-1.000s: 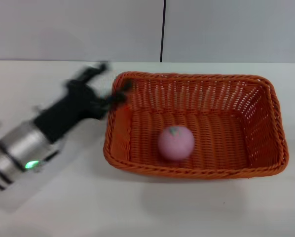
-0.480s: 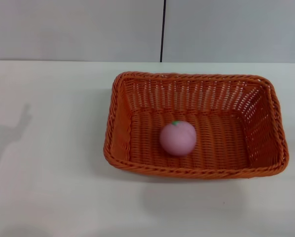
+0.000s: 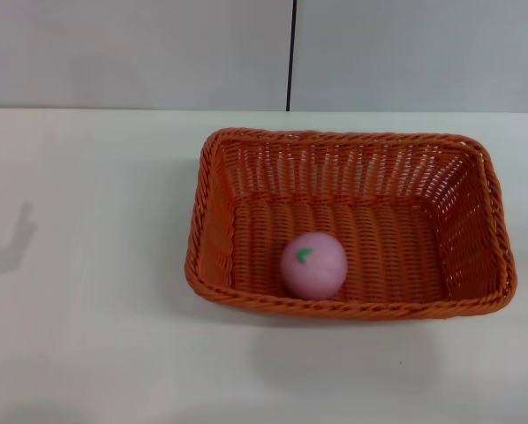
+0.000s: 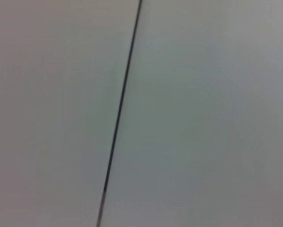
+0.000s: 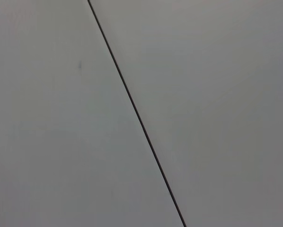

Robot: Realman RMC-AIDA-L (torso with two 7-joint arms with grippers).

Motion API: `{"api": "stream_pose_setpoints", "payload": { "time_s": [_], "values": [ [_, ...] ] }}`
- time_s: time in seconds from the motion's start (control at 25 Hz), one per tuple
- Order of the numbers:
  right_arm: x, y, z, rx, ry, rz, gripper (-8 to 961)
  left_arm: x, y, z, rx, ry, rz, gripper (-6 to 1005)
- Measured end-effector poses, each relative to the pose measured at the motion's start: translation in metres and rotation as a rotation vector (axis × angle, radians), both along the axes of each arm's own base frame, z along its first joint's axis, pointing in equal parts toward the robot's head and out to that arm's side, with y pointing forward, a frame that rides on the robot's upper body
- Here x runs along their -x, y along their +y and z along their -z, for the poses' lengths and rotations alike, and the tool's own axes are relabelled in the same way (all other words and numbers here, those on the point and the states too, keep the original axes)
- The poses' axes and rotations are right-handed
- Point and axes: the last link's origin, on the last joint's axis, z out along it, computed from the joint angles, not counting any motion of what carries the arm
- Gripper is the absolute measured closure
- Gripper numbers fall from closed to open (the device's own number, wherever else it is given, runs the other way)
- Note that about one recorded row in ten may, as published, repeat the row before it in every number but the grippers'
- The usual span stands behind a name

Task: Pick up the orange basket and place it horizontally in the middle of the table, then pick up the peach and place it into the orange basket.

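Observation:
The orange basket point(image 3: 476, 221) lies lengthwise across the white table point(image 3: 87, 353), a little right of the middle in the head view. Inside it, near the front wall and left of centre, rests the pink peach point(image 3: 313, 265) with its green leaf mark turned up and toward me. Neither gripper appears in the head view. Both wrist views show only a grey wall with a dark seam, and no fingers.
A grey wall with a vertical dark seam point(image 3: 291, 53) stands behind the table's far edge. A faint arm shadow point(image 3: 8, 252) falls on the tabletop at the far left.
The left arm pulled away from the basket's left end and left the view. The peach rolled slightly toward the basket's front wall, its leaf mark turning.

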Motion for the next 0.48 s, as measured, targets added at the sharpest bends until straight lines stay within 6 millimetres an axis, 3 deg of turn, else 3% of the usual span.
{"api": "stream_pose_setpoints", "payload": {
  "time_s": [0.48],
  "values": [
    [0.0024,0.0005,0.0009,-0.01,-0.037,-0.001,391,-0.0035,0.0024,0.004,0.018,0.005,0.018,189]
  ]
}}
